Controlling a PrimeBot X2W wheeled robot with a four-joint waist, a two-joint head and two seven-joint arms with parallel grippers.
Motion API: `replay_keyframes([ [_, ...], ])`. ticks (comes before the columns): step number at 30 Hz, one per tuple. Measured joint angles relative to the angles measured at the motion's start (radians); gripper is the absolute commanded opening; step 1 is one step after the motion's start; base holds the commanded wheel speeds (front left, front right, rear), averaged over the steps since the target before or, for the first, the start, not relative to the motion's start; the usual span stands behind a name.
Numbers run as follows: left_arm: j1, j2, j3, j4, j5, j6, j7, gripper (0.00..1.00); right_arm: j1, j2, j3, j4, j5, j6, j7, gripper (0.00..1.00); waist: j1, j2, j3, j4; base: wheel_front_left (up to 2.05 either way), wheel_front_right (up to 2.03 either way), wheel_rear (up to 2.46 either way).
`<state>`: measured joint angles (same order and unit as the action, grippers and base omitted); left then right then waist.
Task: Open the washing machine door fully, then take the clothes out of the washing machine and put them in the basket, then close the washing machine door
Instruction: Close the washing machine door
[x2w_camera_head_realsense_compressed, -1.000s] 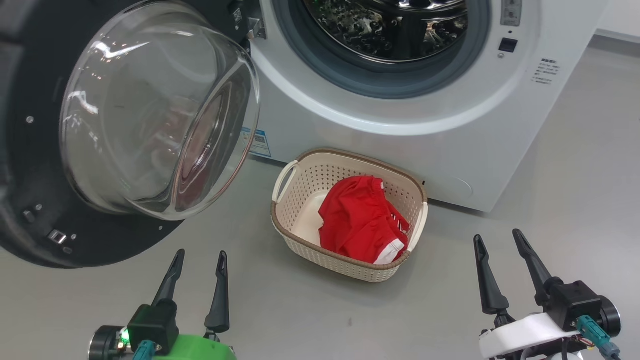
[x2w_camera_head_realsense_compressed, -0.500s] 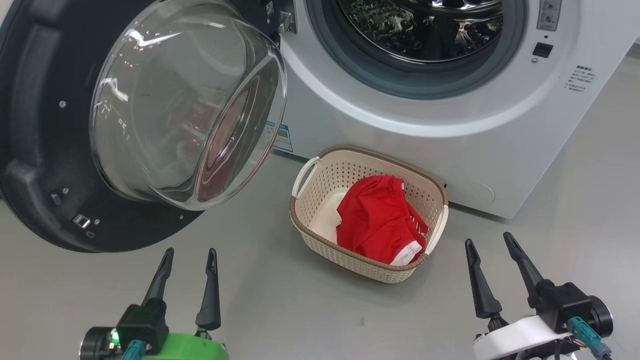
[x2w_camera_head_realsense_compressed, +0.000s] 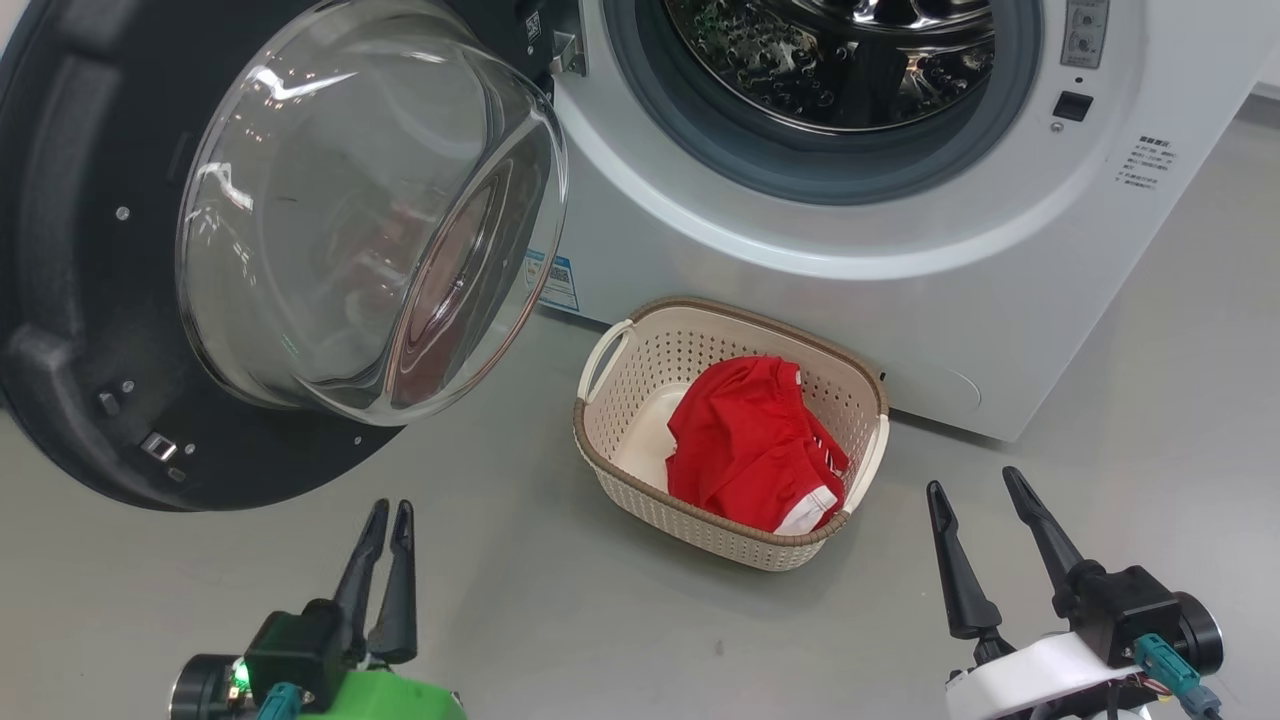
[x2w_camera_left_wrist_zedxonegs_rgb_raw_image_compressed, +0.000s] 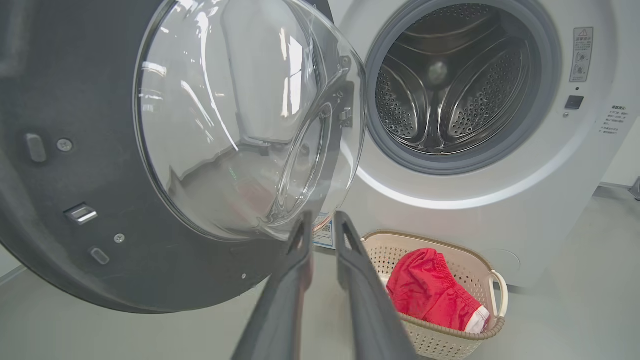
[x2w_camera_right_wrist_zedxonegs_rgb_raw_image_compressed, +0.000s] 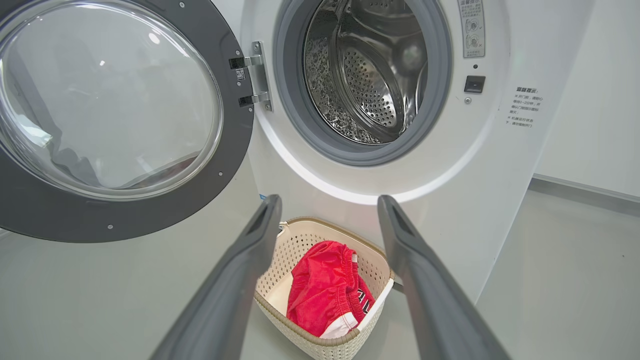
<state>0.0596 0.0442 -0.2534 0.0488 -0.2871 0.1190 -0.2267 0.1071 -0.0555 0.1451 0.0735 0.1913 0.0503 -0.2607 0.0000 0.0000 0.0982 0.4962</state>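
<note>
The door (x2w_camera_head_realsense_compressed: 90, 330) is standing swung wide open, up and to the left of the left claw (x2w_camera_head_realsense_compressed: 390, 508). Its glass bowl (x2w_camera_head_realsense_compressed: 370, 220) is bulging out toward the claw, and its black rim is hanging just beyond the fingertips without touching them. The change is happening in that claw. A second ago its fingers were standing spread, and now they are drawing together until only a narrow slit is showing between them, with nothing gripped. The right claw (x2w_camera_head_realsense_compressed: 972, 478) is staying spread wide and empty, as before. The red clothes (x2w_camera_head_realsense_compressed: 745, 445) are lying bunched in the basket (x2w_camera_head_realsense_compressed: 690, 520), ahead of both claws and between them, somewhat nearer the right one. The basket is sitting on the grey floor (x2w_camera_head_realsense_compressed: 560, 620), close against the foot of the washing machine (x2w_camera_head_realsense_compressed: 800, 290). Beyond and above it the steel drum (x2w_camera_head_realsense_compressed: 830, 60) is gaping, and the parts of it showing in the wrist views are looking bare, with no red fabric in sight. The head view has been sliding a little over this second, which is the camera moving. The door, basket and clothes themselves are not appearing to shift. Judging from this, the unloading is looking finished and only the door is waiting to be shut. The narrowing left claw is probably being readied as a slim pusher for that door.
</note>
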Motion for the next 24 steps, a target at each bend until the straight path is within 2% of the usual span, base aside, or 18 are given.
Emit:
replay_keyframes([
  [7, 0.0, 0.0, -0.017, -0.005, -0.006, 0.0, 0.0, 0.0, 0.0, 0.0, 0.0, 0.0, 0.0, 0.0, 0.0, 1.0, 0.0, 0.0, -0.002, 0.001, 0.0, 0.0, 0.0],
  [12, 0.0, 0.0, -0.036, -0.033, -0.086, -0.003, -0.003, 0.0, 0.0, 0.001, 0.0, 0.0, 0.0, 0.0, 0.0, 1.0, 0.0, 0.0, -0.002, 0.004, 0.0, 0.0, 0.0],
  [14, 0.0, 0.0, -0.037, -0.051, -0.139, -0.012, -0.004, 0.0, 0.0, 0.001, 0.0, 0.0, 0.0, 0.0, 0.0, 1.0, 0.0, 0.0, -0.002, 0.006, 0.0, 0.0, 0.0],
  [24, -0.004, 0.0, -0.021, -0.21, -0.629, -0.085, -0.022, 0.0, 0.0, 0.001, 0.0, 0.0, 0.0, 0.0, 0.0, 1.0, 0.0, 0.0, 0.002, 0.007, 0.0, 0.0, 0.0],
])
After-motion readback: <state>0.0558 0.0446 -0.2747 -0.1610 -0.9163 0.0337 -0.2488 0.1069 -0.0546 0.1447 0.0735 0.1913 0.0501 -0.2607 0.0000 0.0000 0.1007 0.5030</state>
